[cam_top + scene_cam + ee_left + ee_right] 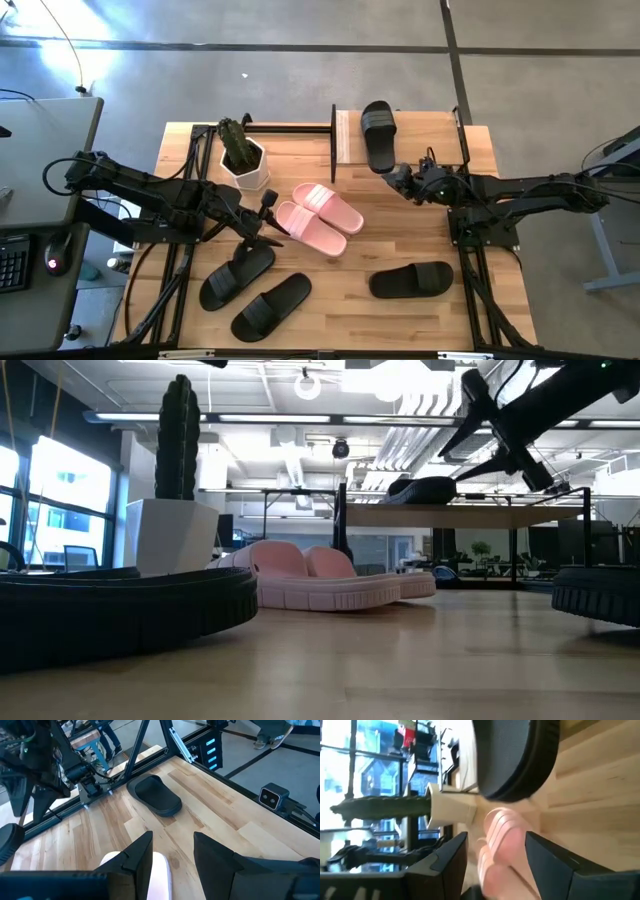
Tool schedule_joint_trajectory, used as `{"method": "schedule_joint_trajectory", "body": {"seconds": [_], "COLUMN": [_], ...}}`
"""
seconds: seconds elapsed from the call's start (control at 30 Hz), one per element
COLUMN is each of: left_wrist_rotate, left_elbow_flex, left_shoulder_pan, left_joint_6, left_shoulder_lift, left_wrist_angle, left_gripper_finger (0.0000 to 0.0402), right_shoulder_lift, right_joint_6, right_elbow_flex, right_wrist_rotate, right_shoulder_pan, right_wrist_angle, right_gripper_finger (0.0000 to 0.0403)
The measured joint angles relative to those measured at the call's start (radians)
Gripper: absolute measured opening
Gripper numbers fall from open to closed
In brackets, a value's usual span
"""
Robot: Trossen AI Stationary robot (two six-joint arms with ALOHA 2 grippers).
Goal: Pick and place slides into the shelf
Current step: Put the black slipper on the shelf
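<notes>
Hovering just beside the heel of a black rubber slide sandal [379,134] lying on the low wooden-topped shelf [344,137], right tool [403,180] spread and empty, apparently just clear of a placement. Poised with fingers apart over the pink striped pair [320,217] mid-desk, left tool [267,213] empty. Lying on the wooden desk [400,320] unshelved, three black slides [255,292].

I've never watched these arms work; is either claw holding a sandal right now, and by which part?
Neither. The left gripper and right gripper are both open and empty.
</notes>
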Motion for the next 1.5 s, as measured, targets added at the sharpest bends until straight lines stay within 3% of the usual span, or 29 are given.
{"method": "schedule_joint_trajectory", "body": {"seconds": [0.23, 0.4, 0.53, 0.63, 0.77, 0.9, 1.03, 1.17, 1.27, 1.33, 1.5], "left_wrist_rotate": [0.0, 0.0, 0.0, 0.0, -0.004, -0.004, -0.004, -0.004, -0.004, -0.004, -0.004], "left_elbow_flex": [0.0, 0.0, 0.0, 0.0, 0.0, 0.0, 0.0, 0.0, 0.0, 0.0, 0.0], "left_shoulder_pan": [0.0, 0.0, 0.0, 0.0, 0.0, 0.0, 0.0, 0.0, 0.0, 0.0, 0.0], "left_joint_6": [0.001, 0.008, 0.008, 0.008, 0.008, 0.008, 0.008, 0.008, 0.001, -0.014, -0.081], "left_shoulder_lift": [0.0, 0.0, 0.0, 0.0, 0.0, 0.0, 0.0, 0.0, 0.0, 0.0, 0.0], "left_wrist_angle": [-0.003, -0.003, -0.002, -0.001, 0.005, 0.005, 0.005, 0.005, 0.006, 0.006, 0.006], "left_gripper_finger": [0.0129, 0.0129, 0.0129, 0.0129, 0.0129, 0.0129, 0.0129, 0.0129, 0.0129, 0.0129, 0.0129], "right_shoulder_lift": [-0.043, -0.044, -0.044, -0.044, -0.037, -0.001, 0.026, 0.043, 0.085, 0.115, 0.257], "right_joint_6": [0.002, 0.001, -0.035, -0.119, -0.434, -0.747, -0.787, -0.717, -0.717, -0.712, -0.608], "right_elbow_flex": [0.0, 0.0, 0.0, 0.0, 0.0, 0.0, 0.013, 0.096, 0.228, 0.361, 0.767], "right_wrist_rotate": [-0.262, -0.371, -0.329, -0.191, 0.007, 0.013, -0.037, -0.114, -0.15, -0.191, -0.213], "right_shoulder_pan": [0.046, 0.142, 0.24, 0.308, 0.368, 0.409, 0.394, 0.37, 0.389, 0.402, 0.462], "right_wrist_angle": [0.036, 0.224, 0.421, 0.548, 0.74, 0.973, 1.073, 0.935, 0.674, 0.413, -0.452], "right_gripper_finger": [0.0188, 0.0188, 0.0188, 0.0188, 0.0188, 0.0188, 0.0188, 0.0188, 0.018, 0.0171, 0.0143]}}
